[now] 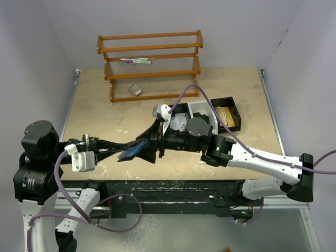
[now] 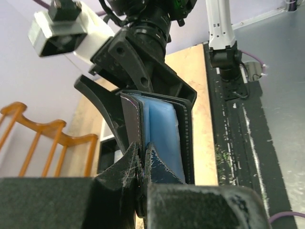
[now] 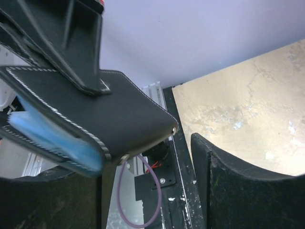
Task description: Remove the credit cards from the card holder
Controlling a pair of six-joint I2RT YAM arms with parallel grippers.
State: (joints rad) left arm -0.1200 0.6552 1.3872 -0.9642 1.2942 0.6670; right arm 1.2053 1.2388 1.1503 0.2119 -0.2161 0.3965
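Observation:
The card holder (image 1: 137, 148), a black wallet with white stitching and blue lining, hangs above the table's near edge. My left gripper (image 1: 127, 151) is shut on one flap of it; the left wrist view shows the fingers (image 2: 142, 150) pinched on that flap beside the blue lining (image 2: 162, 129). My right gripper (image 1: 150, 142) is open, its jaws on either side of the wallet's far end. In the right wrist view the wallet (image 3: 109, 114) sits between the spread fingers (image 3: 143, 160), close to the left one. Orange-tan cards (image 1: 227, 115) lie in the tray. No card shows in the wallet.
A black-and-white three-compartment tray (image 1: 237, 111) stands at the right middle, behind the right arm. A wooden rack (image 1: 152, 65) stands at the back, with pens (image 1: 135, 61) on a shelf and a small grey-white block (image 1: 135, 89) below.

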